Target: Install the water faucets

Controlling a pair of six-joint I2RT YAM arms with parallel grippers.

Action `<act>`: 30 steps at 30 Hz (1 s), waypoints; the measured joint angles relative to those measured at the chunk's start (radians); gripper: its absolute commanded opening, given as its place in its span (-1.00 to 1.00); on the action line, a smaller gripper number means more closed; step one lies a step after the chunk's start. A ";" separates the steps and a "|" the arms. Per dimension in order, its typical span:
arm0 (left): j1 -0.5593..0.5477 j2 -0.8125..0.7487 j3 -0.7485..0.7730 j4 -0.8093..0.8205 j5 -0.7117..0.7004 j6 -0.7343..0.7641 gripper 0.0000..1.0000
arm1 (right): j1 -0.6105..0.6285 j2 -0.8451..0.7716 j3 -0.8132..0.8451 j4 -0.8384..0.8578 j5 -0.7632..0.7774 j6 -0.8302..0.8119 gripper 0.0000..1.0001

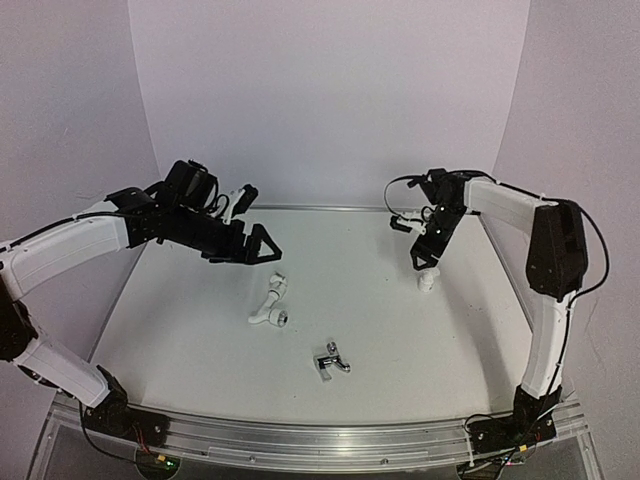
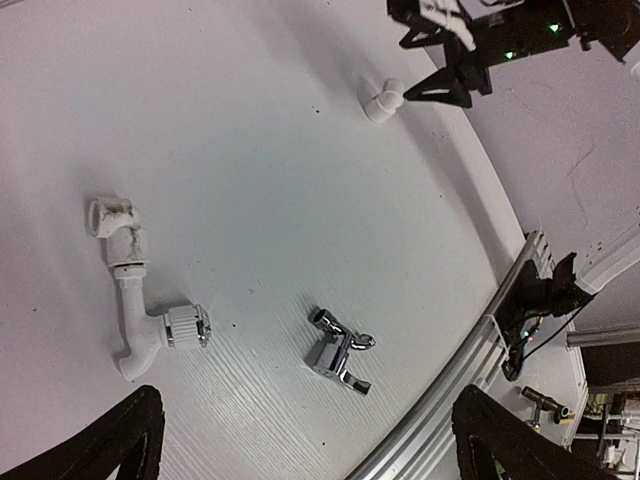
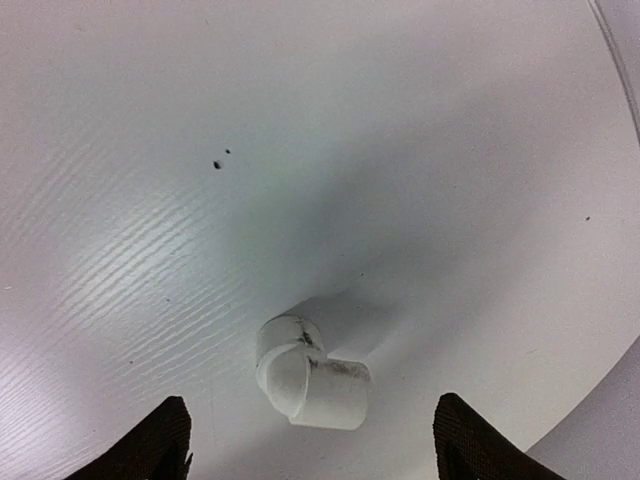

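The chrome water faucet (image 1: 332, 363) (image 2: 340, 352) lies on its side on the white table, near the front edge, with nothing touching it. A short white elbow fitting (image 1: 427, 281) (image 3: 310, 380) (image 2: 382, 101) rests on the table at the right. My right gripper (image 1: 424, 262) (image 3: 315, 446) hovers just over it, open, the elbow lying free between the spread fingers (image 3: 158, 440). My left gripper (image 1: 265, 250) (image 2: 305, 435) hangs open above the table's left middle, holding nothing, looking down on the faucet.
A longer white bent pipe (image 1: 270, 305) (image 2: 135, 300) with a metal-ringed end lies left of centre, just below my left gripper. An aluminium rail (image 1: 320, 440) runs along the table's front edge. White walls close in the back and sides.
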 measured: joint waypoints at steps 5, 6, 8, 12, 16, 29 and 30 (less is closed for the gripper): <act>-0.038 0.030 -0.017 -0.010 0.062 0.052 0.99 | 0.040 -0.184 -0.007 0.007 -0.116 0.009 0.64; -0.047 0.027 -0.026 -0.009 0.064 0.056 0.99 | 0.063 -0.232 -0.034 0.025 -0.128 0.016 0.64; -0.058 0.010 -0.044 -0.005 0.061 0.059 0.99 | 0.134 -0.333 -0.110 0.063 -0.141 0.037 0.64; -0.056 -0.053 -0.062 0.002 0.043 0.051 0.99 | 0.345 -0.462 -0.295 0.151 -0.162 0.064 0.56; -0.054 -0.095 -0.063 0.025 0.056 0.030 0.99 | 0.487 -0.432 -0.392 0.172 -0.194 0.022 0.33; -0.050 -0.229 -0.135 0.087 0.044 -0.076 0.99 | 0.658 -0.139 -0.247 0.158 -0.250 -0.199 0.18; -0.050 -0.234 -0.135 0.086 0.041 -0.081 0.99 | 0.665 -0.111 -0.217 0.144 -0.257 -0.208 0.18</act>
